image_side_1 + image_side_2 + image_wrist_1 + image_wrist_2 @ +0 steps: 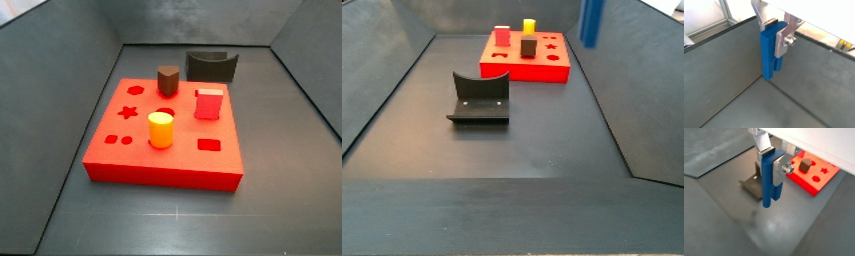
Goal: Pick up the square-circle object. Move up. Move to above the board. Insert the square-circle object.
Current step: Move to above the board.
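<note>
Square-circle object (771,52) upright between gripper (777,35) jaws

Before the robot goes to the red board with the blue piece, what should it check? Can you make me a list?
1. Pincer shut on the blue piece: ok, the plates clamp it in both wrist views.
2. Piece lifted off the floor: ok, its lower end hangs in the air.
3. Piece hanging upright: ok in a side view.
4. Pincer above the board: not ok, the board lies off to the side.
5. Fixture out of the way: cannot tell, it stands below near the piece.
6. Matching hole free: cannot tell which hole fits.
</note>
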Robot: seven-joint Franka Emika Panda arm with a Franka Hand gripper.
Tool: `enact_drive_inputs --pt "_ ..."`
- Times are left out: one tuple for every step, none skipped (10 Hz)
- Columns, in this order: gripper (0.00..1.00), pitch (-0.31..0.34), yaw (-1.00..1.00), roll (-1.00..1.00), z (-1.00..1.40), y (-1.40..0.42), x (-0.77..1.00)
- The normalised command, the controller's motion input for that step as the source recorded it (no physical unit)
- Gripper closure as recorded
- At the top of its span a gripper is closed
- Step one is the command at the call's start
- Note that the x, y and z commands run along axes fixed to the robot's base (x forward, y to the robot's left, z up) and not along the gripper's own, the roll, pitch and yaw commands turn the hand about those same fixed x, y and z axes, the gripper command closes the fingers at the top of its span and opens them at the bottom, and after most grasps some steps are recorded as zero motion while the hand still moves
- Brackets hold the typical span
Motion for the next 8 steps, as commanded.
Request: enact_drive_inputs --pt "1.00 0.016 0.00 -0.03 0.08 -1.00 0.08" --pt "1.00 0.008 0.00 -0.03 0.08 -1.00 0.08" --pt "1.00 0.001 0.01 -0.02 0.08 -1.00 0.07" --pt "1.00 0.007 0.01 0.00 0.08 -1.00 0.07" --pt "1.00 0.012 0.01 0.00 0.09 -1.00 0.07" --pt "1.00 0.012 0.01 -0.02 0.09 -1.00 0.07" --pt "1.00 0.011 0.01 0.00 0.09 -1.00 0.07" --pt "1.00 0.016 0.01 0.00 0.09 -1.00 0.07"
